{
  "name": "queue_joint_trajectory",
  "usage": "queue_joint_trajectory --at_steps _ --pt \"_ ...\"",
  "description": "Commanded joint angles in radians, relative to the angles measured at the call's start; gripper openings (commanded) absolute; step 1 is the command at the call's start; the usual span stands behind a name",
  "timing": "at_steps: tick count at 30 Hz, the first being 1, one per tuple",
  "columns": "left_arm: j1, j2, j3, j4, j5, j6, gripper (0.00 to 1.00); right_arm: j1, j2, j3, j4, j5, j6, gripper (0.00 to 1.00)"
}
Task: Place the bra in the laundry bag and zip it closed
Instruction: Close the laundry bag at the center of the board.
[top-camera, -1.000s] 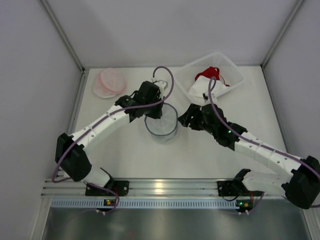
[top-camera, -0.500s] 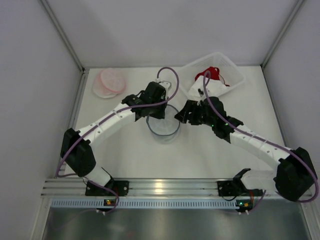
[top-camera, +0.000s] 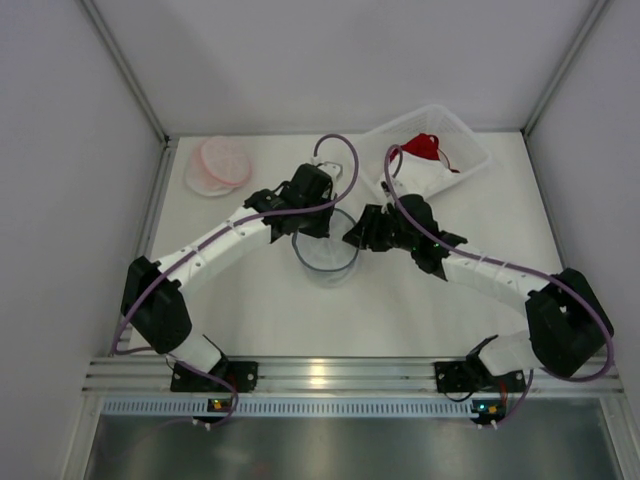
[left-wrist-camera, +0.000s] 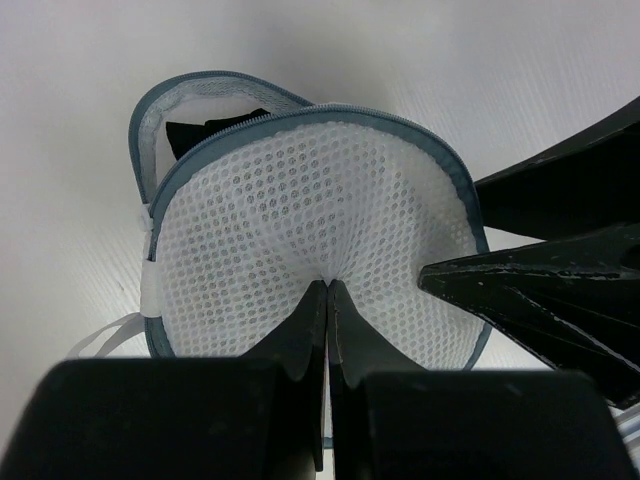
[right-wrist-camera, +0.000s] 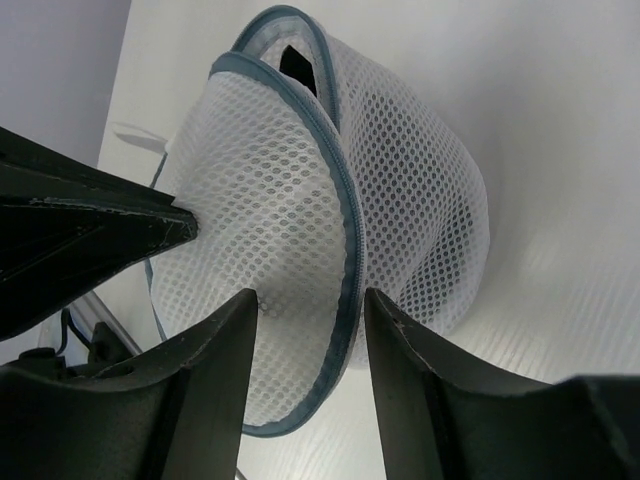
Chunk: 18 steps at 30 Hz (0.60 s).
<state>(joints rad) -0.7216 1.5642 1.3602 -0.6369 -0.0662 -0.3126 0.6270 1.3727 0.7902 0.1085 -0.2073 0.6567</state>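
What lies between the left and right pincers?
The mesh laundry bag: the left pincer pinches its mesh, the right pincer straddles its rim. Both wrist views show it.

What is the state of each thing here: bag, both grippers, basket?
laundry bag: zip partly open, gap at one end.
left gripper: shut, pinching the bag's mesh.
right gripper: open, astride the bag's zipped edge.
basket: holds a red garment.

The bag (left-wrist-camera: 320, 210) was white open-mesh cloth with smooth grey-blue edging, the fingers (right-wrist-camera: 205, 375) matt black plastic, the table (top-camera: 260, 300) matt white, the basket (top-camera: 466, 133) translucent plastic.
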Motion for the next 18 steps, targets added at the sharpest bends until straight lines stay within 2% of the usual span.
queue_joint_trajectory --at_steps 1,3,4,6,7,8,10,12,13,15,18 --pt "-0.004 -0.020 0.027 0.009 -0.018 -0.010 0.00 -0.004 0.026 0.004 0.085 -0.026 -0.009 0.47" --pt "-0.004 -0.021 0.028 0.009 -0.020 -0.011 0.00 -0.001 0.038 0.004 0.083 -0.029 -0.011 0.46" --pt "-0.004 -0.021 0.028 0.008 -0.021 -0.014 0.00 0.000 0.040 0.007 0.082 -0.030 -0.011 0.33" --pt "-0.004 -0.024 0.030 0.008 -0.021 -0.022 0.00 0.004 0.037 0.006 0.083 -0.026 -0.006 0.18" --pt "-0.004 -0.033 0.030 0.006 -0.024 -0.025 0.00 0.004 0.028 0.004 0.083 -0.017 0.000 0.02" --pt "-0.004 -0.041 0.030 0.008 -0.040 -0.042 0.02 0.004 0.019 -0.005 0.083 -0.003 0.006 0.00" --pt "-0.004 -0.074 0.027 0.000 -0.072 -0.081 0.19 0.004 -0.013 -0.028 0.091 0.042 0.023 0.00" --pt "-0.004 -0.111 0.028 -0.033 -0.167 -0.121 0.52 0.002 -0.033 -0.042 0.094 0.081 0.032 0.00" --pt "-0.002 -0.157 0.025 -0.047 -0.206 -0.170 0.97 0.002 -0.049 -0.051 0.095 0.094 0.041 0.00" --pt "0.010 -0.209 0.011 -0.075 -0.292 -0.215 0.98 0.002 -0.052 -0.071 0.106 0.105 0.049 0.00" --pt "0.077 -0.329 -0.062 -0.092 -0.264 -0.304 0.98 -0.001 -0.049 -0.085 0.117 0.091 0.064 0.00"
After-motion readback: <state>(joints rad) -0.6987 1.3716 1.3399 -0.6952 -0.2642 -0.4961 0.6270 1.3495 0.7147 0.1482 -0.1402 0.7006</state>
